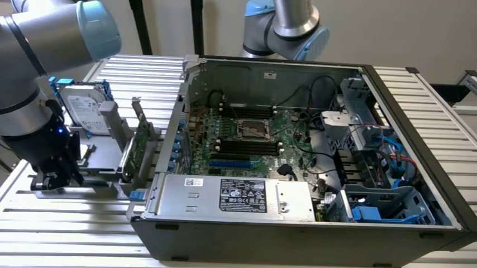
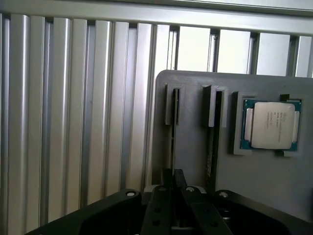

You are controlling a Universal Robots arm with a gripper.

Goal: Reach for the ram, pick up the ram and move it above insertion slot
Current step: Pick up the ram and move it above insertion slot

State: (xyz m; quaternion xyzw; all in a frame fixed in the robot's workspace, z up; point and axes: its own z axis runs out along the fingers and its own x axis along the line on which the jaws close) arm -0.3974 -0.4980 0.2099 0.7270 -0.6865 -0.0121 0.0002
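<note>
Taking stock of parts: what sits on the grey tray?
A silver-lidded processor chip sits in a recess of the grey tray. Two narrow slots hold thin dark edges; the gripper covers their near ends.

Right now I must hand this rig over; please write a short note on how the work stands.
Gripper: low at the grey holder, on the exterior view's left of the open case, in line with the ram; grip not confirmed.
Ram: on edge in a holder slot, not lifted.
Done: the reach.
Left: lift it, carry it above the memory slots in the case.
</note>
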